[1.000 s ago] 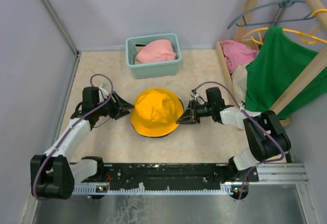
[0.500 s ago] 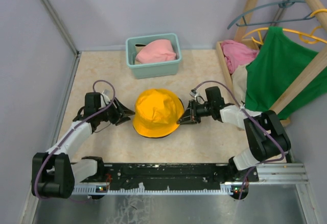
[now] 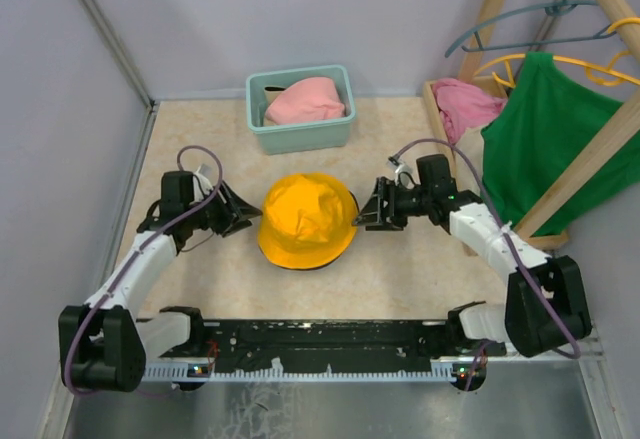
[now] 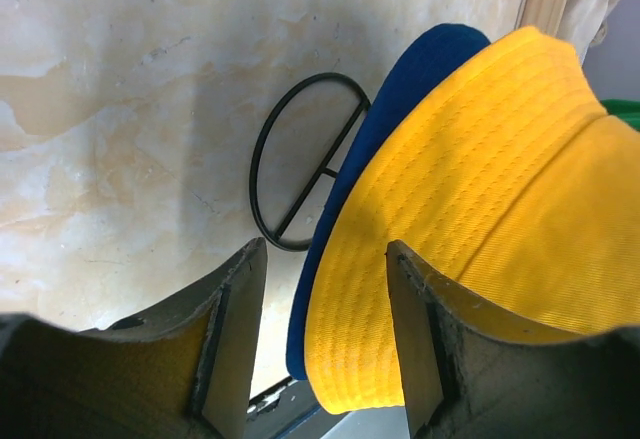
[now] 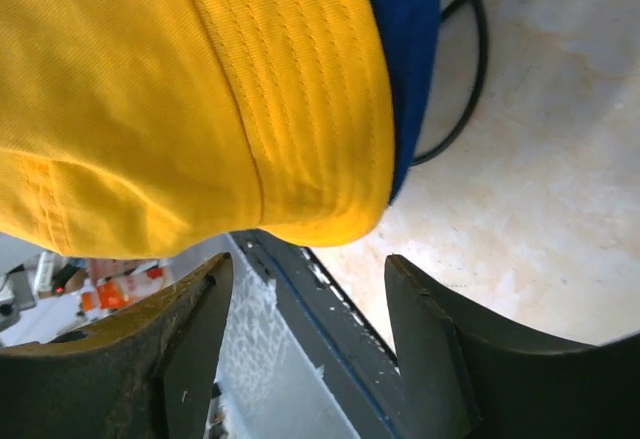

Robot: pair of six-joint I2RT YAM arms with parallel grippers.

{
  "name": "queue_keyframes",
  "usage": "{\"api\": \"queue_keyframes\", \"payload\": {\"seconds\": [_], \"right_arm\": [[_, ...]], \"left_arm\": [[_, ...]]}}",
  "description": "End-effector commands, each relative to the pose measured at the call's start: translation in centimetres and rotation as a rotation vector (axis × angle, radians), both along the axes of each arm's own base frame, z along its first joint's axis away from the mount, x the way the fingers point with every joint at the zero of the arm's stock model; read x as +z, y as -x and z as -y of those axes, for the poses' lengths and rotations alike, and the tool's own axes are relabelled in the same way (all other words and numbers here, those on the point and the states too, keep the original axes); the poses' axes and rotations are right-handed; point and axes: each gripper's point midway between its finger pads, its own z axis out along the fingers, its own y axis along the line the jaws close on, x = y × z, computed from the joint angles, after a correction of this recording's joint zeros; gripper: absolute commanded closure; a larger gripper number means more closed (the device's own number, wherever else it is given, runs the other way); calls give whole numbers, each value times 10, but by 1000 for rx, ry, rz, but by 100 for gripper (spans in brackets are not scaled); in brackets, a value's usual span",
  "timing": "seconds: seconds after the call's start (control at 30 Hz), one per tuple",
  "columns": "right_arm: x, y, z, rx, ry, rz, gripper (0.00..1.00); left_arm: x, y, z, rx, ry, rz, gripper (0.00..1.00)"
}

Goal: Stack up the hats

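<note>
A yellow-orange hat (image 3: 305, 219) lies crown up in the middle of the table, on top of a navy blue hat (image 4: 400, 109) whose brim peeks out beneath it. My left gripper (image 3: 243, 217) is open at the stack's left edge. In the left wrist view the yellow brim (image 4: 500, 179) shows between the fingers of that gripper (image 4: 325, 259). My right gripper (image 3: 368, 214) is open just right of the stack, holding nothing. In the right wrist view the yellow brim (image 5: 150, 89) and navy brim (image 5: 410, 49) lie beyond my right gripper (image 5: 308, 264).
A black wire ring (image 4: 300, 159) lies under the stack. A teal bin (image 3: 300, 134) at the back holds pink fabric (image 3: 305, 101). At the right, a wooden crate (image 3: 432, 119) holds more pink fabric (image 3: 465, 104), beside a green shirt (image 3: 545, 129) on a rack.
My right gripper has opened, let go of the yellow hat's brim and drawn back to the right. The left gripper has barely shifted and stays open.
</note>
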Motion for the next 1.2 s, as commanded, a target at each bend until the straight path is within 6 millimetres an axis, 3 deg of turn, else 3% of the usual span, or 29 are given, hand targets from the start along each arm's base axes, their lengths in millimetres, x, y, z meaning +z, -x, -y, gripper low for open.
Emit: {"api": "queue_keyframes", "payload": {"seconds": [0.0,0.13,0.37,0.53,0.63,0.77,0.97,1.17], "right_arm": [[15,-7,21,-54,71,79,36],[17,-13,28,-88,87,101,32],[23,-27,19,-103,12,127,30],[60,-50,15,-161,-34,229,38],[80,-65,7,-164,-89,256,38],[90,-85,-11,-146,-138,253,37],[92,-88,-51,-66,-145,226,65],[76,-91,-64,-52,-145,187,67]], "left_arm": [[23,-11,-9,22,-51,62,42],[36,-25,-14,46,-67,117,39],[33,-47,1,-80,-35,145,40],[61,-77,11,-146,-13,199,41],[71,-86,16,-168,4,215,41],[66,-86,24,-197,31,198,42],[58,-78,41,-237,51,175,43],[45,-68,54,-262,59,145,44]]}}
